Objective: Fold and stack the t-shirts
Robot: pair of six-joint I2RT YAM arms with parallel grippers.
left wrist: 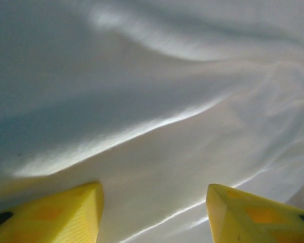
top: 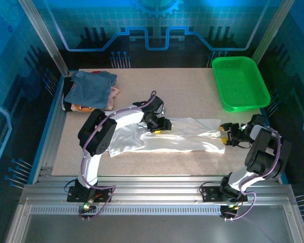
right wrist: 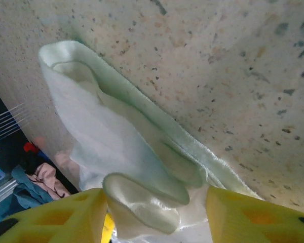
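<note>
The large white t-shirt (top: 177, 139) lies crumpled in a long band across the middle of the table. My left gripper (top: 159, 125) hovers low over its upper edge. In the left wrist view the yellow fingertips (left wrist: 66, 212) stand wide apart and open above wrinkled white cloth (left wrist: 157, 126). My right gripper (top: 226, 134) is at the shirt's right end. There its fingers (right wrist: 243, 215) are open, with a rolled fold of the white shirt (right wrist: 137, 202) lying between them. Folded slate-blue, pink and orange shirts (top: 91, 88) are piled at the back left corner.
A green mesh basket (top: 240, 81) stands at the back right corner. Bare speckled tabletop (right wrist: 233, 76) lies beside the shirt's hem. The pile's pink cloth (right wrist: 43, 179) shows far off in the right wrist view. Metal rails run along the near edge (top: 152, 195).
</note>
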